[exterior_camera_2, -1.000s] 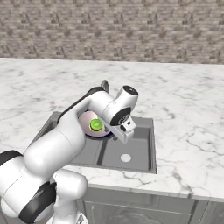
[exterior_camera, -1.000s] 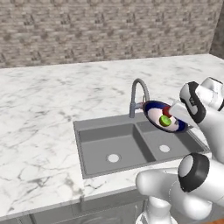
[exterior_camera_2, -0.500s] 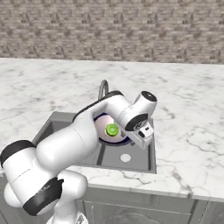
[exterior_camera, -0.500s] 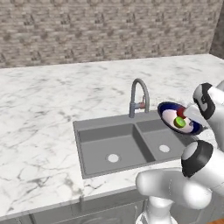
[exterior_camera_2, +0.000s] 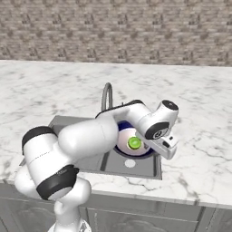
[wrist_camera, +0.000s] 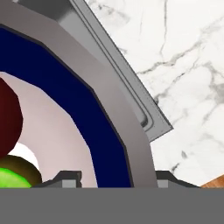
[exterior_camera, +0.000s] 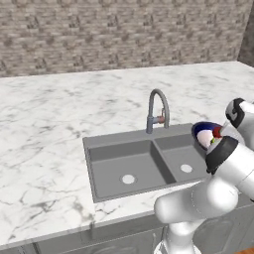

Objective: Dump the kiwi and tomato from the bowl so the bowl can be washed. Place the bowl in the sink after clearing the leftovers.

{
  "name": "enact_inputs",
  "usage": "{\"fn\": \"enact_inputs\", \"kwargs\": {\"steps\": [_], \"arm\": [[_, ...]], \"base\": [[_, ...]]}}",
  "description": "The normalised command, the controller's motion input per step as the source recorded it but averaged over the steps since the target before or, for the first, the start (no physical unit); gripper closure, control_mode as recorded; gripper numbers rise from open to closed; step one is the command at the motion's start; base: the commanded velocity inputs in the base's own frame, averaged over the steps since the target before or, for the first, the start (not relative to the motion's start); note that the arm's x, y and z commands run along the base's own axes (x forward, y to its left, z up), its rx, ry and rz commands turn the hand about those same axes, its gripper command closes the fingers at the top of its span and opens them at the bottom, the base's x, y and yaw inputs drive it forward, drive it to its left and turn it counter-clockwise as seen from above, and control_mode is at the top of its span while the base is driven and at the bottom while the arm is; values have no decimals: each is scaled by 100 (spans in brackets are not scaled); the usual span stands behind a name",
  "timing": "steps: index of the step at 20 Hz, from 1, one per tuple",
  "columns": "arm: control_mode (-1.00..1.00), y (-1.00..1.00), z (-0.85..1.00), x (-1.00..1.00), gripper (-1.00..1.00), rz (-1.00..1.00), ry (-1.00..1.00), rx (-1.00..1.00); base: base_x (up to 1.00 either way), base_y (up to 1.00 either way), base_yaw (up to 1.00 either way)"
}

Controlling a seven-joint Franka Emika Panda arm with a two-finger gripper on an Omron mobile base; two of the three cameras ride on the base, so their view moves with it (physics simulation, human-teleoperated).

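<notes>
Bowl held aloft over right edge of sink, tipped slightly, pale inside facing camera in right base view. Kiwi and tomato both inside bowl, touching near low side. No writing or labels legible anywhere. Gripper closed on bowl rim, dark blue edge running between fingertips in hand view. Faucet stands behind basins. Marble counter surrounds sink; brick wall behind.
</notes>
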Motion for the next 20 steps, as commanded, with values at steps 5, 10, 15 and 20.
{"fn": "enact_inputs", "kwargs": {"steps": [5,10,15,20], "arm": [[-100,8,-7,13,100,0,0,-11],[-100,26,-15,4,100,0,1,-19],[-100,32,-26,0,100,0,7,-17],[-100,9,-37,0,100,0,3,-18]], "base": [[0,0,0],[0,0,0],[0,0,0],[0,0,0]]}}
